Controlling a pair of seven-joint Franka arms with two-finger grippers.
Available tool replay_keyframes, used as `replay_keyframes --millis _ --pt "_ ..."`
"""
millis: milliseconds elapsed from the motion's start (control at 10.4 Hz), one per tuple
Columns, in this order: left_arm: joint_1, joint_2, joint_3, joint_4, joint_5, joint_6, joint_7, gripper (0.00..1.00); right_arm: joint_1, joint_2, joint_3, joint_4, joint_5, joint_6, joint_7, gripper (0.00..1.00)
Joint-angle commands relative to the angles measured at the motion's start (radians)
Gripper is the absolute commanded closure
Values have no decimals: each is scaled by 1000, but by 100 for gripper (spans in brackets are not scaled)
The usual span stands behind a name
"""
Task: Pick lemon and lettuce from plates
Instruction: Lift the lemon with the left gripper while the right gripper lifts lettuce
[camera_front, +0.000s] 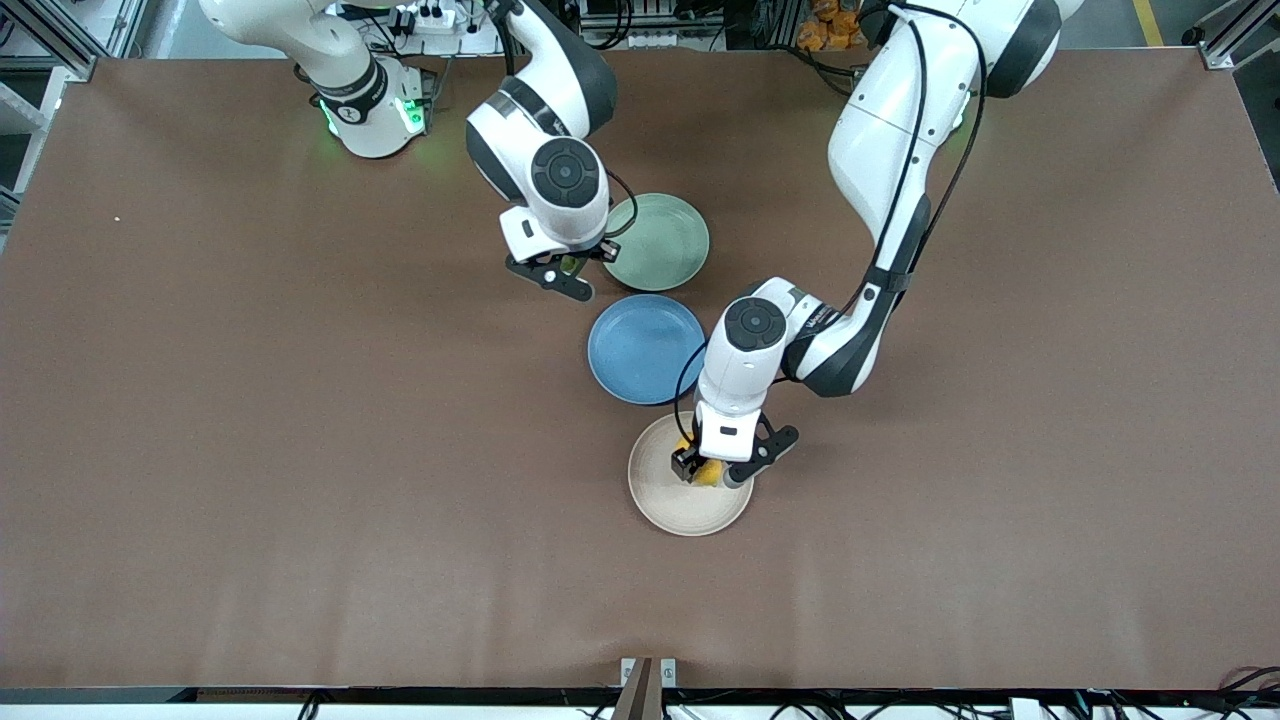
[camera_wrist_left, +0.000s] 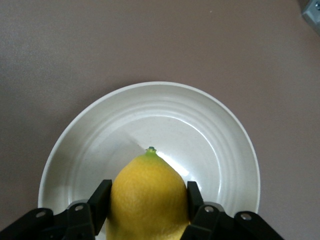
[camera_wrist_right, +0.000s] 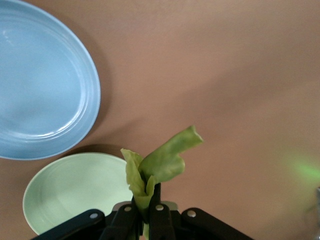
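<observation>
Brown surface (camera_front: 250, 400), three plates. We've got the left claw (camera_wrist_left: 148, 200) clamped across the lemon (camera_wrist_left: 147, 195), long axis poking forward over the beige plate (camera_wrist_left: 210, 130); right claw (camera_wrist_right: 145, 212) pinches lettuce (camera_wrist_right: 160, 162) over the green plate's (camera_wrist_right: 70, 192) edge.

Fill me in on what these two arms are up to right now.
Each arm has grabbed one food item. The left pincer is shut on the lemon over the beige-white plate. The right pincer is shut on the lettuce, lifted at the edge of the pale green plate. A blue plate sits between them.
</observation>
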Motion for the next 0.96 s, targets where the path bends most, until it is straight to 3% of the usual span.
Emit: replay_keyframes --millis 0,288,865 --pt "2 -34 11 -3 36 -7 -32 100 -65 -47 15 18 13 -102 -74 98" --pt "22 -89 11 -5 36 -146 0 100 -157 -100 10 62 46 -260 -160 97" --pt "84 -198 0 -11 19 -381 185 100 -368 -115 10 205 46 -546 -378 97"
